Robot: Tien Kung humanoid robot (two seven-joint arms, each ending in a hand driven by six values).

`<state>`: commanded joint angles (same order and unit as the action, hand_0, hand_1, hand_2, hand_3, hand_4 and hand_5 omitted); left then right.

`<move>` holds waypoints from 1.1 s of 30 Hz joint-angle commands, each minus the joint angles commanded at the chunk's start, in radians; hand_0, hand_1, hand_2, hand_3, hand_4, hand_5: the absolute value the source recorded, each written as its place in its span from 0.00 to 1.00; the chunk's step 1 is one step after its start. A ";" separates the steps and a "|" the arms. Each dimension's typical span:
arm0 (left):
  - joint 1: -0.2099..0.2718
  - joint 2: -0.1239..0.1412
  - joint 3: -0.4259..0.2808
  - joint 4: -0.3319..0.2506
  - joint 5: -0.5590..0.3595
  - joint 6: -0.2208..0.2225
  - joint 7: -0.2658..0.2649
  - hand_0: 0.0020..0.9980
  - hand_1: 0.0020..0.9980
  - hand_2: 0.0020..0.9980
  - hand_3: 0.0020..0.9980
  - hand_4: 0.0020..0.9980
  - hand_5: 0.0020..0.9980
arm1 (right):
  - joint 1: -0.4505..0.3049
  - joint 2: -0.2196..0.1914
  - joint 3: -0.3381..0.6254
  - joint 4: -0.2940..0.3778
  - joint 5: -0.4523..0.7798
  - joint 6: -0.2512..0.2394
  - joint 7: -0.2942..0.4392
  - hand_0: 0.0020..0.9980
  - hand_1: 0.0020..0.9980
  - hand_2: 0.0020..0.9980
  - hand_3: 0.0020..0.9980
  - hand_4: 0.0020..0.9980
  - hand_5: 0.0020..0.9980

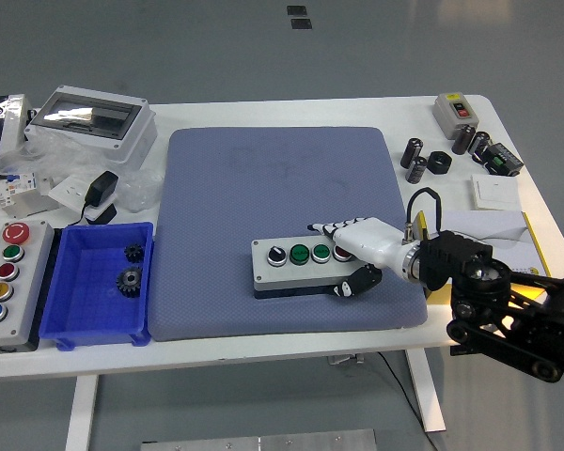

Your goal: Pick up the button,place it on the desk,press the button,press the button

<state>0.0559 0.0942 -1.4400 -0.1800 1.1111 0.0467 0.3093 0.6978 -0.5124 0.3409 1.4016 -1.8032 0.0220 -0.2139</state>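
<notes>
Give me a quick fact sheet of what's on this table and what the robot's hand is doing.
Surface: white table with a blue-grey mat
Main item: grey button box on the mat, near its front edge
Right hand: clasped around the box's right end, thumb at the front
Left arm: not visible
Left side: blue bin holding two gears; larger button panel
Person: none visible

Only 1 arm is visible, entering at the bench's lower right corner. The right hand [357, 254] has a smooth white shell over its back, white fingers [321, 228] with dark segmented markings, and a black thumb. A silver metal collar joins the hand to the wrist. A thin black cable [417, 204] loops above the wrist. The right arm [508, 305] is black, blocky and angular.
</notes>
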 joint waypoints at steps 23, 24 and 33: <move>0.011 -0.002 0.000 0.000 0.005 -0.016 0.010 0.65 0.56 0.62 0.58 0.63 0.17 | 0.047 -0.234 0.186 0.262 0.294 0.252 -0.061 0.95 0.97 1.00 1.00 0.62 0.04; 0.011 -0.001 0.001 0.000 0.004 -0.017 0.010 0.65 0.56 0.62 0.58 0.63 0.17 | 0.051 -0.251 0.207 0.284 0.324 0.277 -0.072 0.95 0.97 1.00 1.00 0.62 0.04; 0.012 0.006 -0.002 0.000 0.003 -0.013 0.012 0.65 0.56 0.62 0.58 0.63 0.17 | 0.168 -0.332 0.328 0.362 0.570 0.465 -0.207 0.96 0.98 1.00 1.00 0.63 0.02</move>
<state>0.0676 0.0998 -1.4419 -0.1800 1.1138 0.0335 0.3213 0.8654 -0.8441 0.6693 1.7633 -1.2334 0.4866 -0.4212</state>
